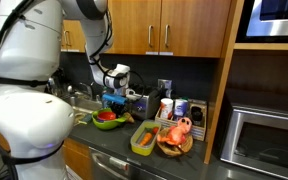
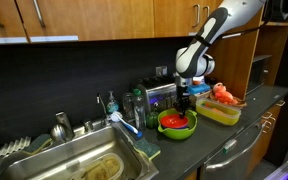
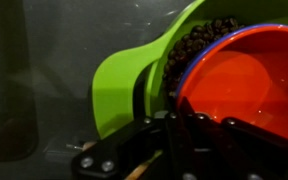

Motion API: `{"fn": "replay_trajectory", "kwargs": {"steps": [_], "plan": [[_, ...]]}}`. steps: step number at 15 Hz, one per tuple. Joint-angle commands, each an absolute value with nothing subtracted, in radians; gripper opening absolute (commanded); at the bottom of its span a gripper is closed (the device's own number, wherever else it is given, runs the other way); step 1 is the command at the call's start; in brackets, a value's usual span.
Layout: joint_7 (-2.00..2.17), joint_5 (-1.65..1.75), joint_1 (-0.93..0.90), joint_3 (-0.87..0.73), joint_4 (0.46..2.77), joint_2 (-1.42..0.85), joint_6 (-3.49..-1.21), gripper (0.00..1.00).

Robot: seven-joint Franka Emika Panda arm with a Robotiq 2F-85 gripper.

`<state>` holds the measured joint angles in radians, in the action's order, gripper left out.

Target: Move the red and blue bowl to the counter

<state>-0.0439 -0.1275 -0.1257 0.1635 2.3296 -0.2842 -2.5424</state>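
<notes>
Reaching down in front of wooden cabinets [image 1: 174, 25] at the centre of an exterior view, the claw [image 1: 112, 98] meets the red and blue bowl [image 1: 105, 116], which sits nested in a larger lime-green bowl [image 1: 108, 124] on the dark counter [image 1: 119, 148]. Right of the pair lie a yellow tray [image 1: 144, 138] and a wooden plate [image 1: 174, 147] bearing an orange toy [image 1: 179, 128]; a microwave [image 1: 269, 140] fills the lower right corner.

In an exterior view with a sink [image 2: 84, 160] at lower left, the white arm [image 2: 219, 30] descends from the upper right. The claw [image 2: 182, 103] touches the far edge of the red and blue bowl [image 2: 176, 120], just right of centre, inside the lime-green bowl [image 2: 179, 131]. The tray [image 2: 222, 112] lies to the right on the counter [image 2: 214, 135].

In the wrist view, the claw [image 3: 189, 130] enters from the bottom edge, its dark fingers pressed together on the bowl's blue rim. The red and blue bowl [image 3: 249, 75] fills the right half of the frame. The lime-green bowl [image 3: 119, 85] curves around its left side, with small dark beads [image 3: 199, 45] showing between the two at upper centre.
</notes>
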Motion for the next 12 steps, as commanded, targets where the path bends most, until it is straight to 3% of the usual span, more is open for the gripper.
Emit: {"fn": "replay_trajectory", "kwargs": {"steps": [1, 12], "plan": [[0.024, -0.074, -0.148, 0.147, 2.348, -0.238, -2.532, 0.02], [0.099, -0.012, -0.169, 0.147, 2.389, -0.181, -2.550, 0.02]]}}
